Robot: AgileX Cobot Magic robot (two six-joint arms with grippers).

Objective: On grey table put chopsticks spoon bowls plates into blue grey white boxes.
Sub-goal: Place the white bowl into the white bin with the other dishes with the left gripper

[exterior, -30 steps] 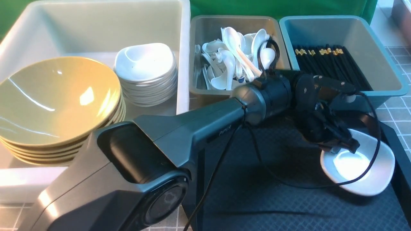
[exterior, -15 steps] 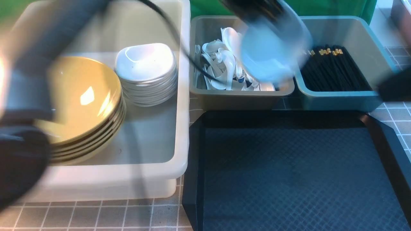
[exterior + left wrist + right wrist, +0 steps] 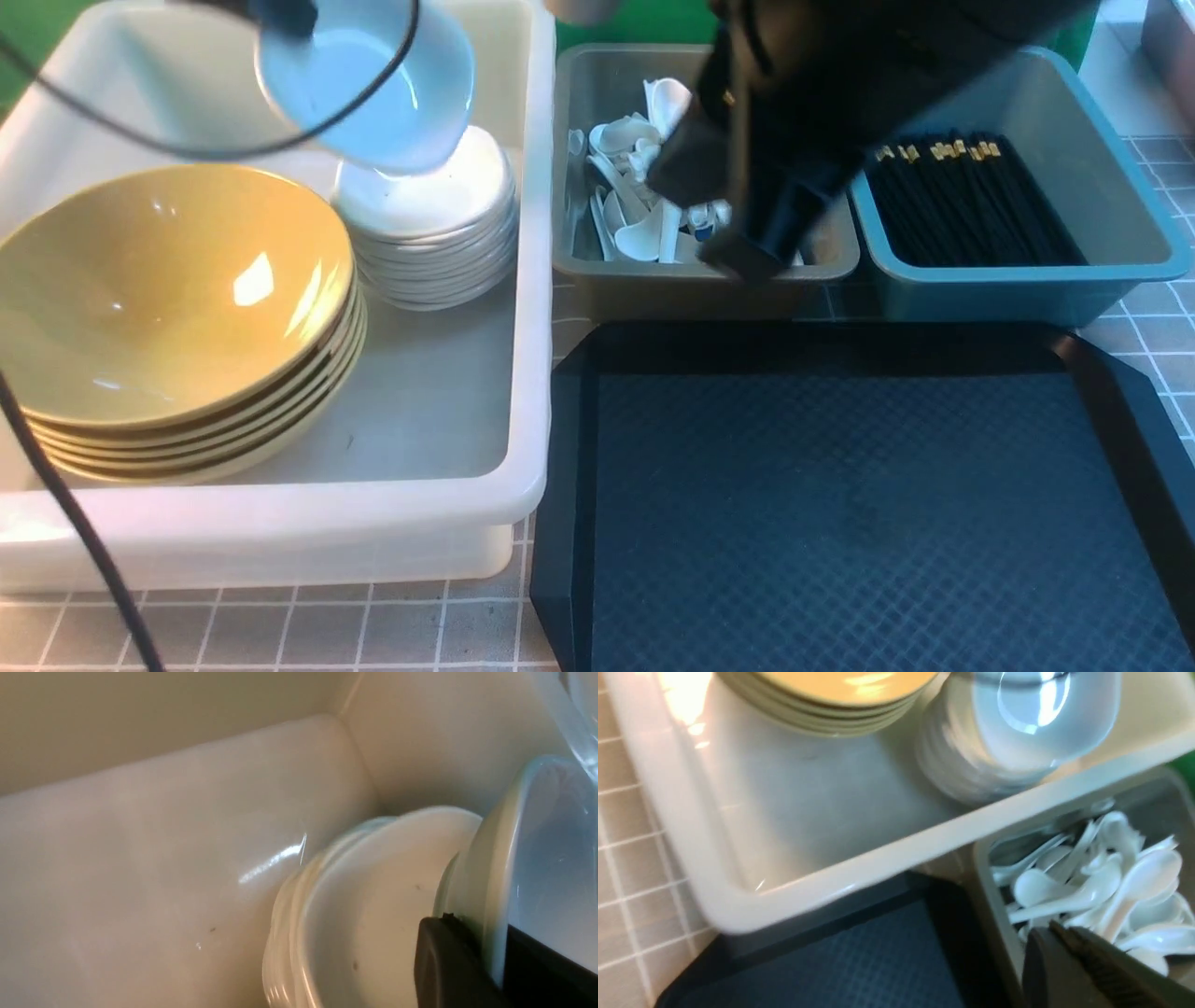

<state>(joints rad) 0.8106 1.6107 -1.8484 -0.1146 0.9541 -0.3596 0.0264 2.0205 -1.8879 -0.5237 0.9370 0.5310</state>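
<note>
Left gripper (image 3: 495, 961) is up over the far end of the white box (image 3: 280, 532), jaws clenched on the rim of one white plate (image 3: 373, 93). In the left wrist view the rim sits pinched btwn the two black fingers (image 3: 444, 970). Plate is tilted, hollow side toward the front camera, directly above the stack of plates (image 3: 439, 233); can't tell if its low edge touches the top one. The stack stands inside the white box, just beside the bowls (image 3: 168, 299), which are nested in one pile (approx five, lower rims merge).

Right arm (image 3: 803, 121) shows as a dark blur over the grey box (image 3: 672, 289). Right gripper (image 3: 1064, 947) has its jaws pressed together w/ nothing in them, above the spoons (image 3: 644, 238) heaped in that box.

Chopsticks (image 3: 971, 205) lie side by side in the blue box (image 3: 980, 289), gold bands at the far end. Black tray (image 3: 840, 513) lies on the tabletop (image 3: 280, 635) in front of the grey & blue boxes, just beside the white box.
</note>
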